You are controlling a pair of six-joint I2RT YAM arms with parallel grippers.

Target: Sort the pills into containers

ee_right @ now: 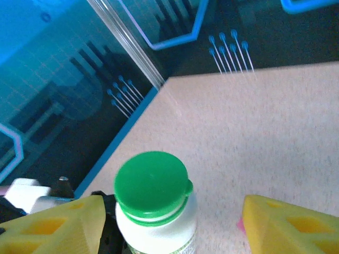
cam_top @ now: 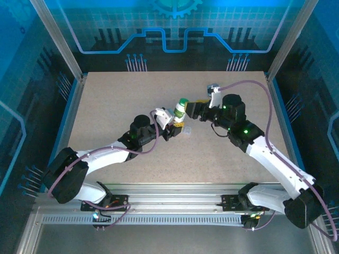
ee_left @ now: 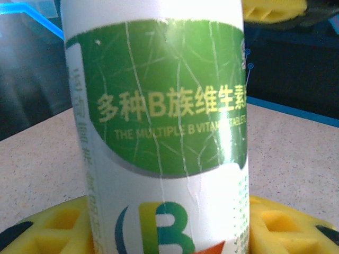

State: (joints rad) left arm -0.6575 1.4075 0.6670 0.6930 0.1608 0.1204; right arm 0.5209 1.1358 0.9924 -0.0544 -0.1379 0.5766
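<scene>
from above: one white plastic bottle with a green cap (cam_top: pixel 180 109) sits mid-way over the speckled bench (cam_top: pixel 116 106), clenched in my left pincer (cam_top: pixel 174 120), with my right pincer (cam_top: pixel 195 110) just beside it. left wrist: that one bottle (ee_left: pixel 159 132) is between my two yellow fingers (ee_left: pixel 47 233). right wrist: my right pincer (ee_right: pixel 169 225) is released, its two fingers flanking the cap.

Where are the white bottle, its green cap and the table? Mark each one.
white bottle (ee_left: pixel 159 132): left wrist view, on the green label.
green cap (ee_right: pixel 152 182): right wrist view, on its flat top.
table (ee_right: pixel 275 116): right wrist view, on bare speckled surface.
</scene>
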